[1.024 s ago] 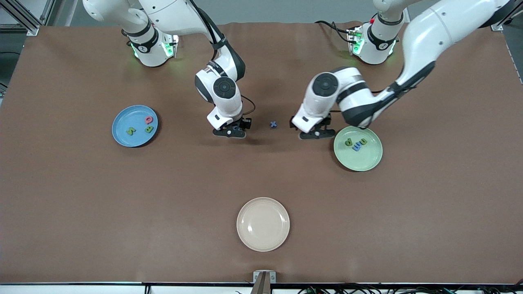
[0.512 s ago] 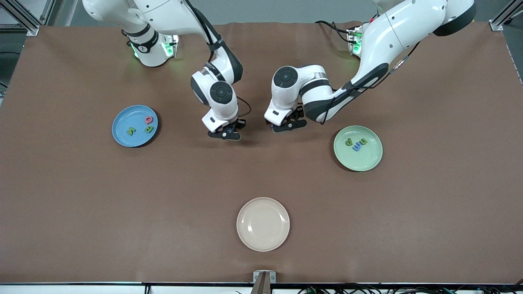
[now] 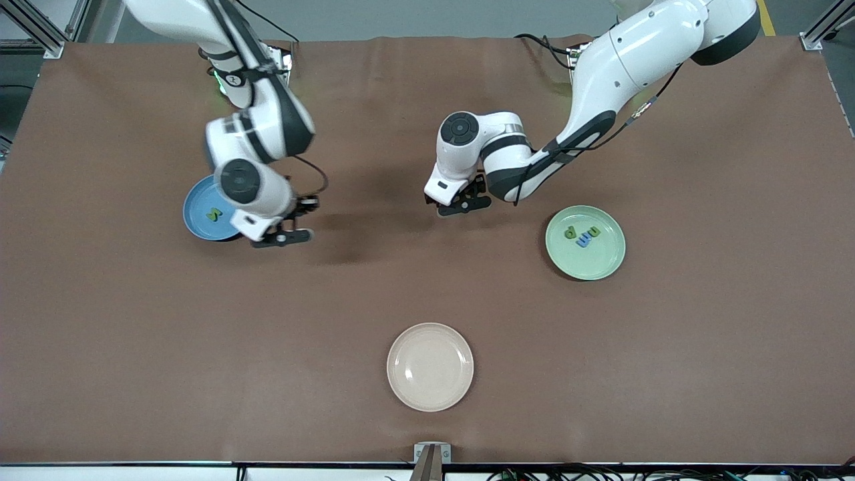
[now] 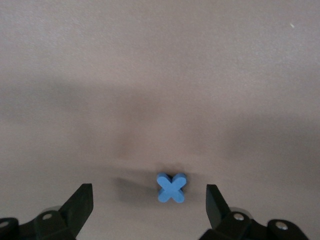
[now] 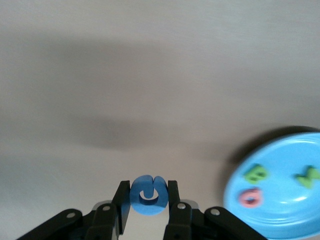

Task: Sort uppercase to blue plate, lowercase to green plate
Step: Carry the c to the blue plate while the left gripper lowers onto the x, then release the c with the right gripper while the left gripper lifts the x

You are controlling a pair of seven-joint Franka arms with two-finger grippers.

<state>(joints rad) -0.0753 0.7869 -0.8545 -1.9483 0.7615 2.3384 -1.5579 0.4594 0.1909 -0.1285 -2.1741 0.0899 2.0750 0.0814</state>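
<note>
Brown matting covers the whole tabletop [image 3: 427,294], and from the front camera we see the blue plate [image 3: 198,208] toward the right arm's end, the green plate [image 3: 586,242] toward the left arm's end, and a cream plate [image 3: 430,367] near the tabletop's front edge, empty. A green N [image 3: 214,215] shows on the blue plate; the rest of that plate hides under the right arm. On the green plate sit a green p [image 3: 570,232], a blue m [image 3: 585,240] and another small green letter [image 3: 594,231]. The right end effector [image 3: 281,236] is up over bare mat just beside the blue plate. The left end effector [image 3: 463,204] hangs low over mid-tabletop.

Over to the left wrist: wide-open jaws, and the blue x [image 4: 171,187] lies flat on the mat right between them, untouched.

Right wrist now: the fingers [image 5: 173,196] are clamped on the blue G [image 5: 147,195], with the blue plate [image 5: 275,200] off to one side carrying the green B [image 5: 255,173], the pink-red Q [image 5: 249,197] and the N [image 5: 307,176].

So two final deliveries look to be in hand. By my reading, the right arm needs a short carry over the blue plate and a release; the left needs to drop, close on the x and carry it to the green plate.
</note>
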